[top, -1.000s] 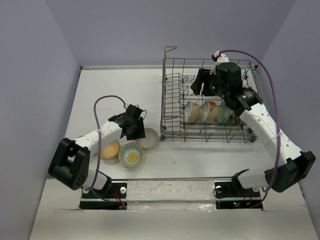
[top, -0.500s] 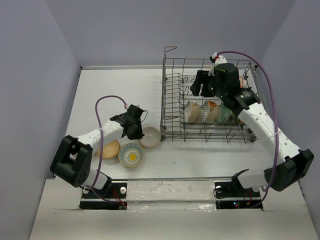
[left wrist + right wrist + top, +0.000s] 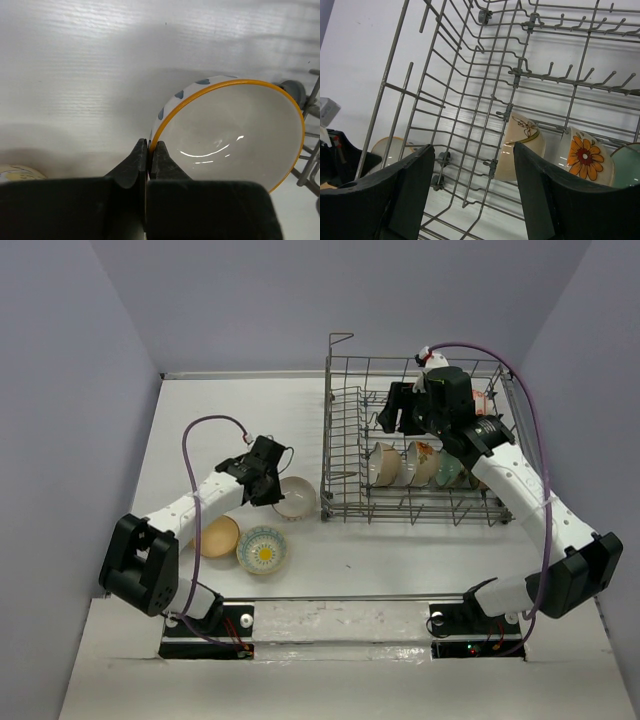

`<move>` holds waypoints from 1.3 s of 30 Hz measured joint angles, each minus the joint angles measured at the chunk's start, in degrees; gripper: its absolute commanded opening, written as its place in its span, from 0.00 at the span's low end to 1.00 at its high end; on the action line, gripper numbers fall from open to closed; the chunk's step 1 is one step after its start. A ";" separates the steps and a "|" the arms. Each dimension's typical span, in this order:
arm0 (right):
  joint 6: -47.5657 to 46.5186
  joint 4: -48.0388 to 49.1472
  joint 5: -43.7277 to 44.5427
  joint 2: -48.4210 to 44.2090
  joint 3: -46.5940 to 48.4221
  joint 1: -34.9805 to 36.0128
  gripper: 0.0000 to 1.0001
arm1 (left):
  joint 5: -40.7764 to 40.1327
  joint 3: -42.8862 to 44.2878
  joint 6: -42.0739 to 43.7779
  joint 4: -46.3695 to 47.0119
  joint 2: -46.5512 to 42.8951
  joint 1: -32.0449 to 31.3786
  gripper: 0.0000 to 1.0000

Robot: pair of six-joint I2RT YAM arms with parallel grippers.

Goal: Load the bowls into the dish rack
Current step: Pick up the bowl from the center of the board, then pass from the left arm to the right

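White forearm sections of the left arm run up and to the right from an elbow bent low at the counter's [image 3: 220, 420] left side, ending with the left pincer [image 3: 277, 490] angled toward the dish rack [image 3: 335, 430]. Its jaws are pinched together on the rim of a white bowl [image 3: 297, 497], one finger inside and one outside; the wrist view shows the left pincer [image 3: 148, 150] clamped on the orange-edged lip of the white bowl [image 3: 235, 130], glossy cream inside and dabbed with blue spots outside. That bowl sits tilted, just beside the rack's near-left corner, and whether its foot touches the counter cannot be told. The right arm reaches up from its base and bends over the rack, holding the right pincer [image 3: 393, 412] above the far-left rows of tines, jaws spread wide with nothing between them; its own camera looks down between the fingers [image 3: 410, 190] into the wire basket. At least four bowls stand on edge in the near row, among them a cream floral bowl [image 3: 384, 462], an orange-flower bowl [image 3: 421, 462] and a teal bowl [image 3: 447, 469], packed close together. On the counter near the left arm lie a tan bowl [image 3: 218, 537] and a blue-rimmed bowl [image 3: 263, 549] with a yellow centre, side by side. Bare counter shows between the left pincer and the back wall.
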 measured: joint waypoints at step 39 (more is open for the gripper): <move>-0.87 -1.14 3.08 17.79 19.91 21.07 0.71 | -1.18 18.75 4.79 -8.22 -11.98 11.56 0.00</move>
